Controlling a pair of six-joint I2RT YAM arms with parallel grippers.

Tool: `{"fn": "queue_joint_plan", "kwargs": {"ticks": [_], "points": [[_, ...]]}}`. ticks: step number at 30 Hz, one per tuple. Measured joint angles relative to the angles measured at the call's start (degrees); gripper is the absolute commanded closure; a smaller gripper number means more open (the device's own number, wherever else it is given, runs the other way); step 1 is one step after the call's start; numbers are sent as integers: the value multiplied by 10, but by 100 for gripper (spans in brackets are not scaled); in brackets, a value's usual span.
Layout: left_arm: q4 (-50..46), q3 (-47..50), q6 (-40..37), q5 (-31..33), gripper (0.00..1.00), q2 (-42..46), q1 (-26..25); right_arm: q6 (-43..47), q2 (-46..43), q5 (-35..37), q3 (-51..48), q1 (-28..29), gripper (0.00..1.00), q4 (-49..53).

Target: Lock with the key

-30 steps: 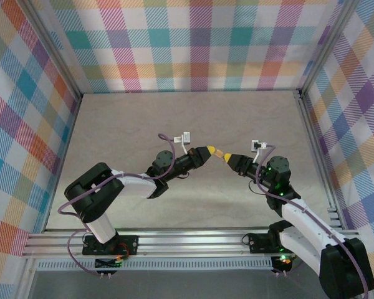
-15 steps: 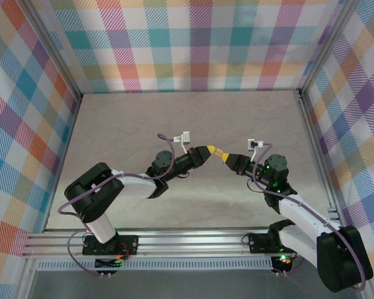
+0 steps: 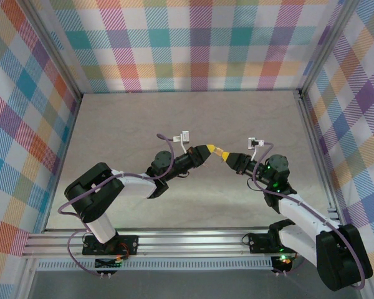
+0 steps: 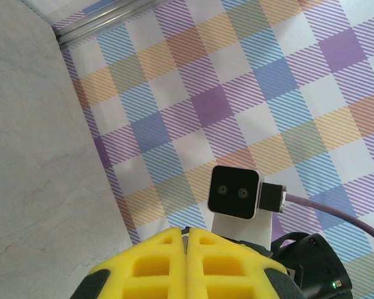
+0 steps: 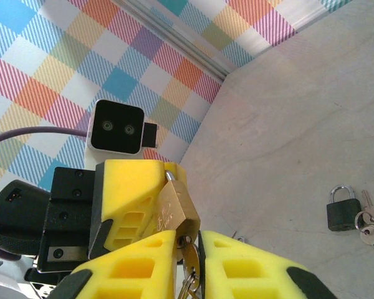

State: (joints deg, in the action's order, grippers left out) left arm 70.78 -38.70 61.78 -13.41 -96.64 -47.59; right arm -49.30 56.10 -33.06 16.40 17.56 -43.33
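My left gripper [image 5: 162,180]: clenched on brass padlock [image 5: 174,208]. My right gripper [image 5: 187,255]: flanking that padlock's underside; grip, I cannot tell. One dark padlock [image 5: 338,212]: to its right.

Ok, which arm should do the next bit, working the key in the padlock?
Right, probably. The right jaws sit either side of the key at the bottom of the brass padlock, while the left jaws are clamped on that padlock, holding it steady.

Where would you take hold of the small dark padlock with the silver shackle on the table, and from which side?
Grip the small dark padlock across its body, coming from above: it seems to lie flat, its thin shackle offers little purchase, and silver keys crowd one side.
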Motion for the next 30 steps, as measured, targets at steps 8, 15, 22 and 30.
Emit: {"fn": "queue_joint_plan", "kwargs": {"ticks": [8, 15, 22, 30], "points": [[13, 0, 2, 0, 100, 0, 0, 0, 0, -3, 0, 0, 92, -8], [15, 3, 2, 2, 100, 0, 0, -2, -1, -6, 0, 0, 100, -10], [16, 3, 1, 2, 100, 0, 0, -2, -7, -5, -4, 0, 100, -9], [20, 7, -3, 2, 100, 0, -4, -2, -36, 0, -14, 0, 100, 10]]}}
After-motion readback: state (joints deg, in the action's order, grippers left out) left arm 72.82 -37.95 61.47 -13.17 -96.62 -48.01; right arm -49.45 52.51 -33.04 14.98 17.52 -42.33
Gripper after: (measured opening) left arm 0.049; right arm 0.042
